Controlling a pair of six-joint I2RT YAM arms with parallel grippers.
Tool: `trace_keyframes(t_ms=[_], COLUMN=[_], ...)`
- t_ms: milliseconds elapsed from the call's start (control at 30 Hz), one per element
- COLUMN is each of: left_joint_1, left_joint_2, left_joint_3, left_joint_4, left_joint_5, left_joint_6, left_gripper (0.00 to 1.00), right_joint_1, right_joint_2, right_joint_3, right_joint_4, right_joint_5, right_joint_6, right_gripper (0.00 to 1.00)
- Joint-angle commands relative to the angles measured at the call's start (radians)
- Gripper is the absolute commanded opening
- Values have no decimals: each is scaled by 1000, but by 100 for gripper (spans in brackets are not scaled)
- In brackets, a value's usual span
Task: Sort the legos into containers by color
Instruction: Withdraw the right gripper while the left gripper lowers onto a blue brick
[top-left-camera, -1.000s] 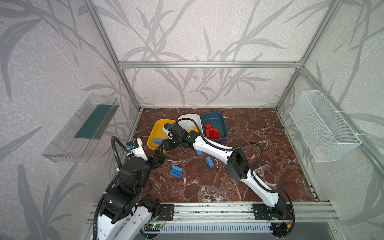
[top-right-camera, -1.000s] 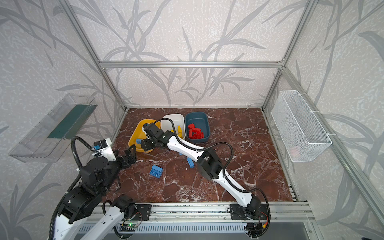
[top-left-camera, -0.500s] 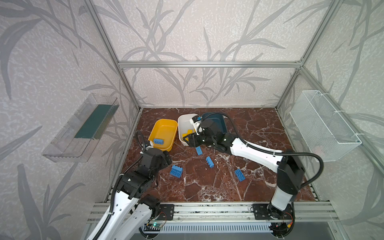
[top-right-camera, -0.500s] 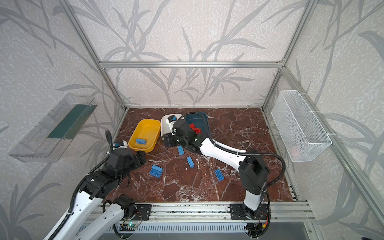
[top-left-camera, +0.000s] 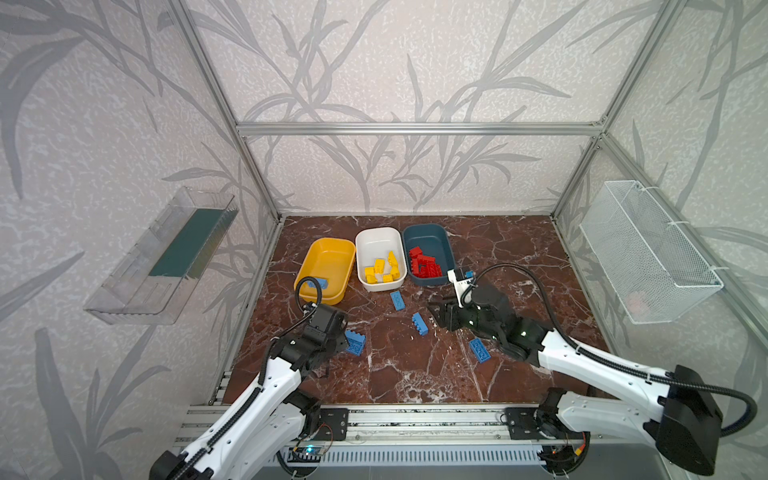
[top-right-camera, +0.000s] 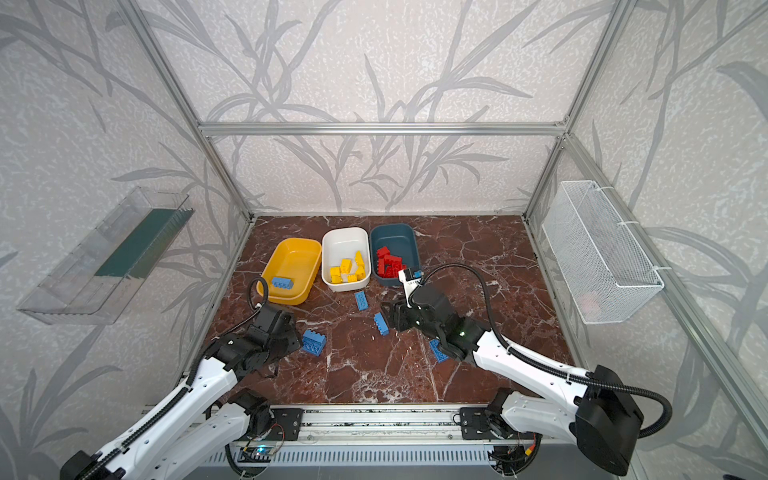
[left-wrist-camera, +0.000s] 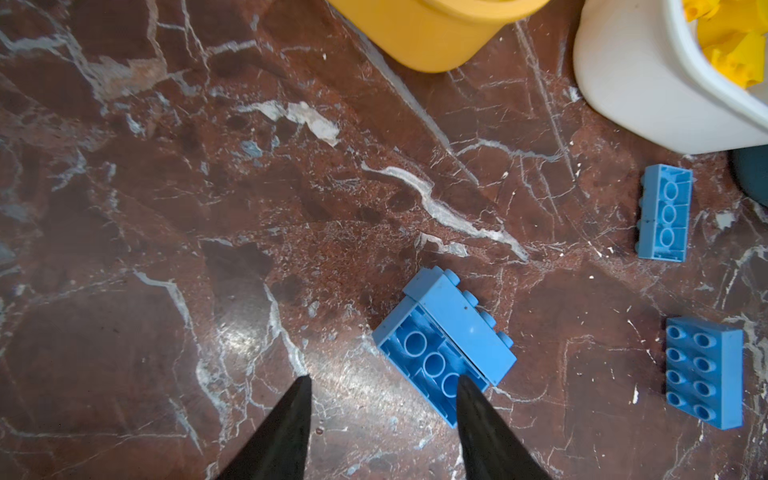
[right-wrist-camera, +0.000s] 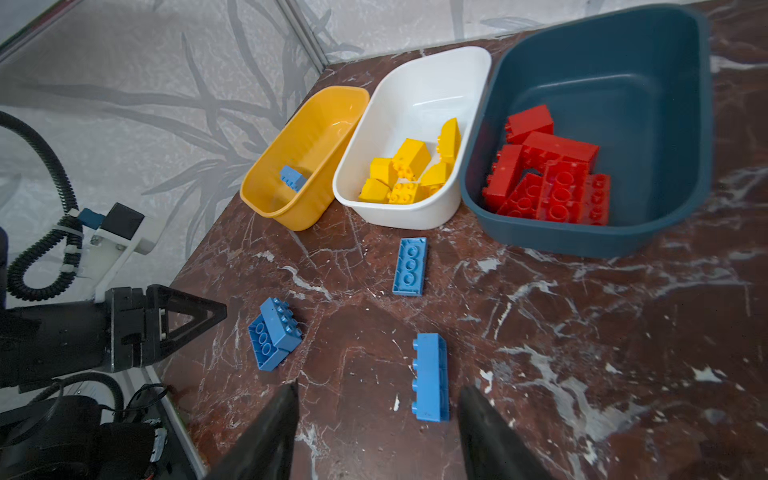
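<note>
**Containers:** the yellow tub (right-wrist-camera: 305, 214) is holding one blue brick (right-wrist-camera: 292, 178). The white tub (right-wrist-camera: 399, 212) is holding the yellow legos (right-wrist-camera: 409, 174), and the teal tub (right-wrist-camera: 582, 241) the red legos (right-wrist-camera: 548, 183), so one colour is going to each tub.

**Loose on the desk (right-wrist-camera: 582, 332):** four blue legos are lying apart.
- a stacked pair (left-wrist-camera: 444, 345)
- an upturned brick (right-wrist-camera: 410, 266)
- a brick on its side (right-wrist-camera: 432, 376)
- a fourth brick (top-left-camera: 478, 350), well apart from the tubs

**Left tool (left-wrist-camera: 382, 386):** hovering part open and gripping nothing. One finger is edging the stacked pair, apparently lining up a pick.

**Right tool (right-wrist-camera: 378, 390):** hanging open and empty. The brick on its side is sitting just ahead between its fingers, probably bound for the yellow tub.
</note>
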Motion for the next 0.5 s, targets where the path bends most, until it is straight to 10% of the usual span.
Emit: trace_keyframes(t_ms=[0, 467], left_joint_1=[-6, -7], left_joint_2=[69, 280], left_joint_3=[1, 17], left_joint_4=[50, 163], left_joint_5=[27, 62], left_joint_6=[-18, -17], left_gripper=[55, 59], right_joint_1=[-20, -111], right_joint_2=[-55, -72], right_joint_3=[-63, -172], right_joint_4=[33, 64], right_joint_5=[38, 0], right_joint_6=[30, 44], right_gripper=[62, 62])
